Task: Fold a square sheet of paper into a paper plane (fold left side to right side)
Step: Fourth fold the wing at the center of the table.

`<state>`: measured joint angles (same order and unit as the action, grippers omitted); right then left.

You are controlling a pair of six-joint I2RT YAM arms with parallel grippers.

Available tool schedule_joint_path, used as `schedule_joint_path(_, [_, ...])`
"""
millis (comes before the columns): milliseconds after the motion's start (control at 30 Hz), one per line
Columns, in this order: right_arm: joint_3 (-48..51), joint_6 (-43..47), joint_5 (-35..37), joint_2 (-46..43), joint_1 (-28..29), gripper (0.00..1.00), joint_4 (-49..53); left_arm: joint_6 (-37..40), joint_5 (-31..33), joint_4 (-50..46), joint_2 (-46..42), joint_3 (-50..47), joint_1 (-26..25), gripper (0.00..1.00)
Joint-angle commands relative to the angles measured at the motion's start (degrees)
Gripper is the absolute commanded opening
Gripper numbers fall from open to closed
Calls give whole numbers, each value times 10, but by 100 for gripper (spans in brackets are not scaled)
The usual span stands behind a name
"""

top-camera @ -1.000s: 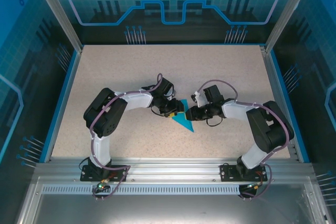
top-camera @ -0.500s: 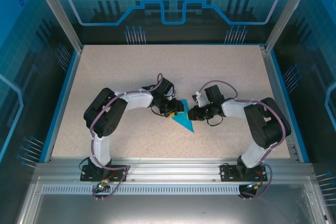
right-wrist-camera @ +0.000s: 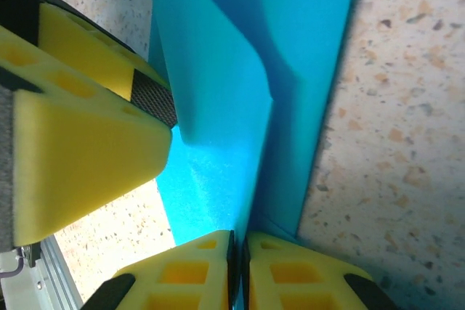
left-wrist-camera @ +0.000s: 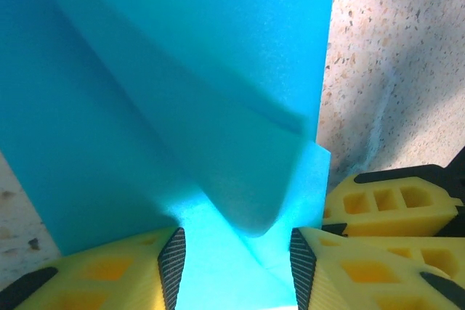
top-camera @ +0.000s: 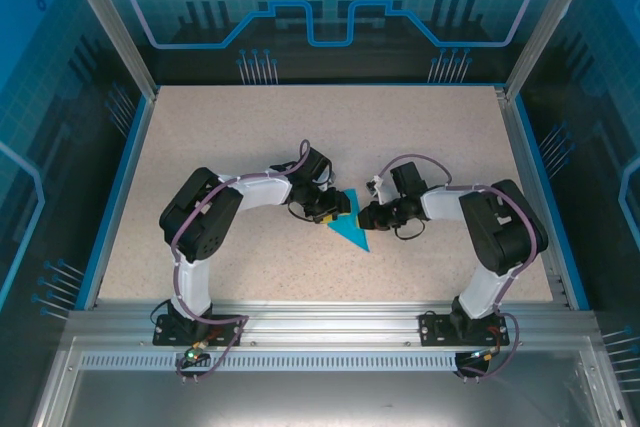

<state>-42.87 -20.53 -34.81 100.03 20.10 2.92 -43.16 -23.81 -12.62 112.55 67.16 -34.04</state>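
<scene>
Right gripper point(right-wrist-camera: 239, 245): jaws pressed together, pinching one edge of the cyan sheet of paper point(top-camera: 351, 233). Left gripper point(left-wrist-camera: 236, 255): jaws spread, straddling a raised fold (paper fills the gap). The sheet lies creased to a point on the speckled table point(top-camera: 230, 137), between both grippers

Smooth, matt cyan sheet of paper point(left-wrist-camera: 182, 107), softly creased. Touching it, the left gripper's fingers point(left-wrist-camera: 363, 270): yellow foam-like plastic with rough black pads point(left-wrist-camera: 172, 255). Beneath it, a matt, speckled stone-look table point(left-wrist-camera: 392, 70).
</scene>
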Motion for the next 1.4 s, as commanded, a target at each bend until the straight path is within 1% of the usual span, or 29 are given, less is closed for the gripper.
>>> schedule_joint_path(0, [-13,10,-2,8,-13,13,5,12,19,-34,15,8,-3,47])
schedule_joint_path(267, [-5,10,2,-1,-18,13,8,12,19,-34,16,8,-4,47])
schedule_joint_path(667, [-19,12,12,29,-19,12,40,12,17,-37,13,9,-4,47])
schedule_joint_path(1000, [-19,1,29,47,-19,12,60,34,27,-79,-47,37,-4,49])
schedule_joint_path(1367, [-10,1,32,36,-17,12,57,19,-5,-56,-14,70,-14,44])
